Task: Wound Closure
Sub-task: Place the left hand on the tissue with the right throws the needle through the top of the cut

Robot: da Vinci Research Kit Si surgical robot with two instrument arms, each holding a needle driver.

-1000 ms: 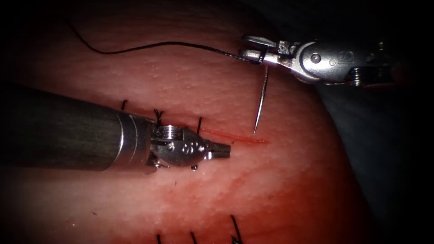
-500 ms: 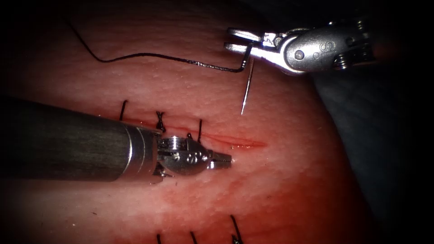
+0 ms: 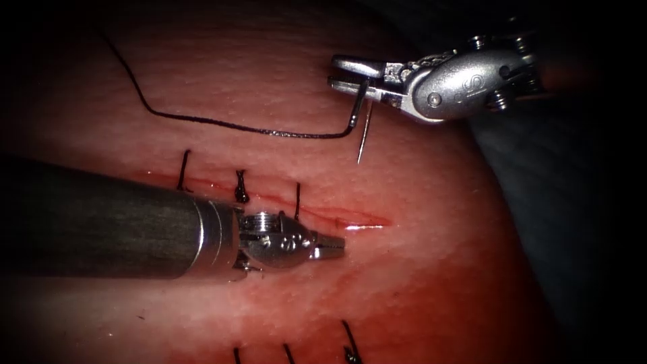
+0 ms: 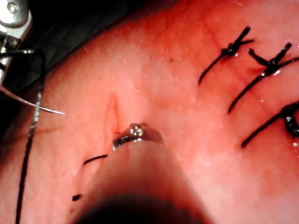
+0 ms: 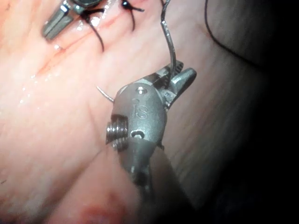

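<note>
Pink tissue (image 3: 404, 283) runs across the bench scene, dark backdrop past its far edge. Landmark: the cut (image 3: 350, 219), a red slit in the endoscope view with three dark stitches (image 3: 240, 185) crossing its left part and the right end unstitched.

Right tool (image 3: 350, 73) hangs above the cut, well clear of the tissue. Jaws clamped on the needle (image 3: 364, 131) close to its thread end. Needle hangs from the jaws with the tip pointing toward the cut's open end, stopping short of it; not in the tissue. Thread (image 3: 202, 121) leaves the needle at the jaws, sags along the tissue above the stitches, then climbs off into the dark.

Left tool (image 3: 330, 244) lies low just below the cut, tip near the open end, jaws together, holding nothing. It sits apart from the needle.

Left wrist view adds a second row of knotted stitches (image 4: 261, 70) beyond the cut (image 4: 113, 109), plus the needle tip (image 4: 51, 110) in free air beside the thread (image 4: 30, 135). Left tool's own tip (image 4: 136, 133) mostly hidden by its shaft there.

Right wrist view shows the grip itself: right tool (image 5: 180, 77) pinching the needle (image 5: 168, 42), curve running on behind the tool head, sharp end (image 5: 103, 93) poking out the other side. Left tool (image 5: 58, 23) visible by the stitches.
</note>
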